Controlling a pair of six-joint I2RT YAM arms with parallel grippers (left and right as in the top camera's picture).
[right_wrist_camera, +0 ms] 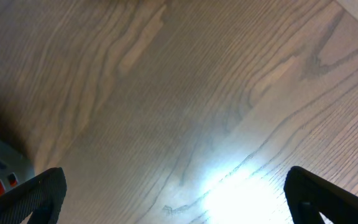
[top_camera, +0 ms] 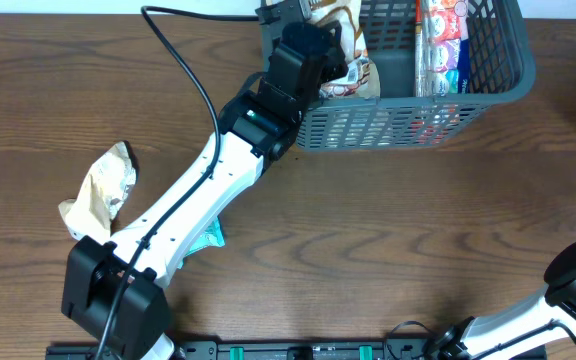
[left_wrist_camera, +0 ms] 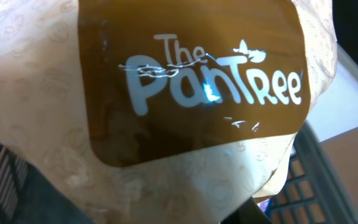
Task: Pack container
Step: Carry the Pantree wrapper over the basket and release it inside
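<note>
Hanging over the left end of the basket (top_camera: 388, 125), which stands at the far edge of the desk (top_camera: 418, 230), the left end effector (top_camera: 320, 62) appears to be at the drop-off step of packing. A cream snack packet (left_wrist_camera: 185, 93) fills most of its wrist camera, and the end effector is still clenched on the packet. The packet is at the basket's left end, with the lattice wall showing beneath it in the wrist view. Its brown panel reads "The PanTree" in pale lettering, with a small emblem above the last letters. At the basket's right end a row of red, white and blue packets (top_camera: 443, 40) lies inside, their print too small to read. The next move, by the look of it, calls for a clean release and a straight lift clear of the rim. After that comes a reach for what waits on the desk: a second cream-and-brown packet (top_camera: 100, 190) well to the left, and a teal packet (top_camera: 213, 236) half hidden under the left arm. The right end effector (right_wrist_camera: 174, 180) hangs released over bare wood off to the right of the basket, fingers wide apart and holding nothing.
</note>
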